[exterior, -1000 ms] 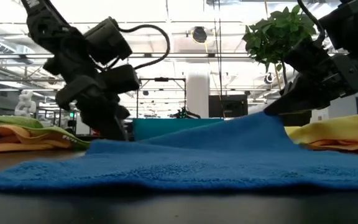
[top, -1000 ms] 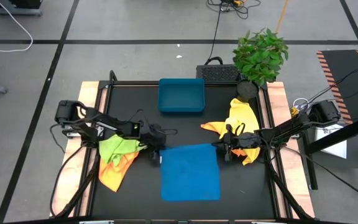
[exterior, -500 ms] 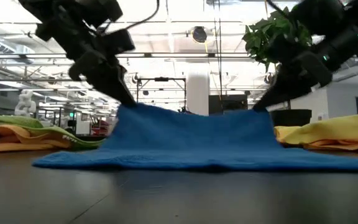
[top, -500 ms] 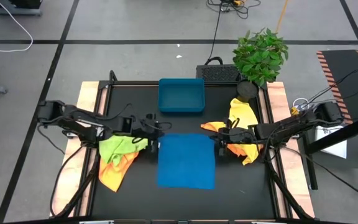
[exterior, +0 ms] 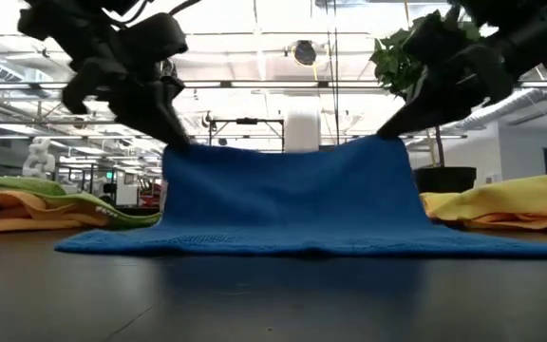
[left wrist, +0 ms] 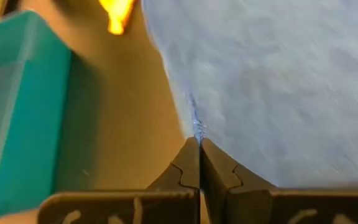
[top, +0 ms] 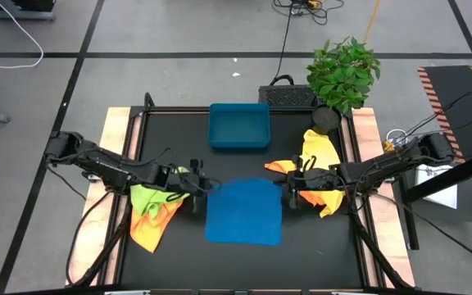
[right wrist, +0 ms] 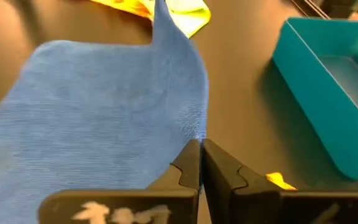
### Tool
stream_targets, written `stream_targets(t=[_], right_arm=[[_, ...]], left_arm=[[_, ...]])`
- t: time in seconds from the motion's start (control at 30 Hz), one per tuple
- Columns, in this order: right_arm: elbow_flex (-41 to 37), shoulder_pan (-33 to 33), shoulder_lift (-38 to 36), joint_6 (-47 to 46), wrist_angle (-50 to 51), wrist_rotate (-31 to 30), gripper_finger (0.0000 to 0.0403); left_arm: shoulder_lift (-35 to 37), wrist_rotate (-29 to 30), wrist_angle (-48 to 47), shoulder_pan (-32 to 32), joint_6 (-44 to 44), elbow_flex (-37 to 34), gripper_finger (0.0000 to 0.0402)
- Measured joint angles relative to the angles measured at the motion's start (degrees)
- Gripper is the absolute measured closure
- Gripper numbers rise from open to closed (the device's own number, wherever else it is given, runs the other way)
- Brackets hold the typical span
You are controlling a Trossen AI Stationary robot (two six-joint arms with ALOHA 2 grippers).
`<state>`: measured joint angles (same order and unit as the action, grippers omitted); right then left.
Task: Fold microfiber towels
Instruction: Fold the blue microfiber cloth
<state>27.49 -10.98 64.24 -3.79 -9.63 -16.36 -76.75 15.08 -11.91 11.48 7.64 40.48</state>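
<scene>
A blue microfiber towel [top: 243, 213] is raised along its far edge, like a low curtain [exterior: 288, 195] in the low view. Its near part lies on the black table [top: 318, 246]. My left gripper [top: 201, 187] is shut on the towel's far left corner. My right gripper [top: 288, 192] is shut on its far right corner. A lime green and orange towel heap [top: 152, 211] lies at the left. A yellow and orange heap [top: 318, 156] lies at the right, partly under my right arm. My left gripper pinches the blue towel's far left corner [left wrist: 196, 126] between its two shut fingers, slanting down from the table's left. The corner is lifted clear and the cloth hangs down from it [exterior: 180, 152]. My right gripper pinches the far right corner [right wrist: 194, 134] between its two shut fingers, slanting down from the table's right. That corner [exterior: 387, 141] is held up, and the far edge sags slightly between both grippers.
A rigid blue tray [top: 239, 125] stands at the far middle of the table, just beyond the lifted towel. A potted plant [top: 342, 72] stands at the far right corner. Bare black table lies near the front edge.
Both grippers have risen with the blue towel's far corners. The far edge has come up off the table and drawn nearly straight between them. The towel's near edge has slid toward the far side, and the spread cloth looks shorter from above.
</scene>
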Motion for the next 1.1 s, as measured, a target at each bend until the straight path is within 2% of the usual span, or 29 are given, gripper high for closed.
stream_targets(t=[0.2, 0.47, 0.63, 0.8, 1.0, 1.1], right_arm=[[1.05, -5.12, -0.82, -3.41, 1.78, 0.01, 0.0403], [1.07, -13.96, 2.70, -9.13, -3.45, -0.05, 0.0403], [1.07, -18.16, 7.31, -13.41, -7.18, -0.13, 0.0403], [1.03, -20.79, 13.68, -18.22, -12.55, -0.11, 0.0403], [1.03, -22.71, 19.33, -23.01, -15.16, -0.03, 0.0403], [1.03, -22.94, 21.10, -26.05, -15.81, -0.03, 0.0403]], left_arm=[[0.07, 1.67, -4.64, 5.26, -4.50, 3.47, 0.0401], [-0.90, 0.19, -2.24, 11.96, -12.90, 4.09, 0.0401], [-4.60, 0.17, 2.15, 16.47, -13.83, 4.11, 0.0401], [-9.68, 0.19, 6.30, 18.47, -14.83, 4.08, 0.0401], [-13.85, -0.06, 6.50, 19.04, -16.64, 4.04, 0.0401], [-14.89, -3.53, 7.27, 18.57, -17.42, 4.05, 0.0401]])
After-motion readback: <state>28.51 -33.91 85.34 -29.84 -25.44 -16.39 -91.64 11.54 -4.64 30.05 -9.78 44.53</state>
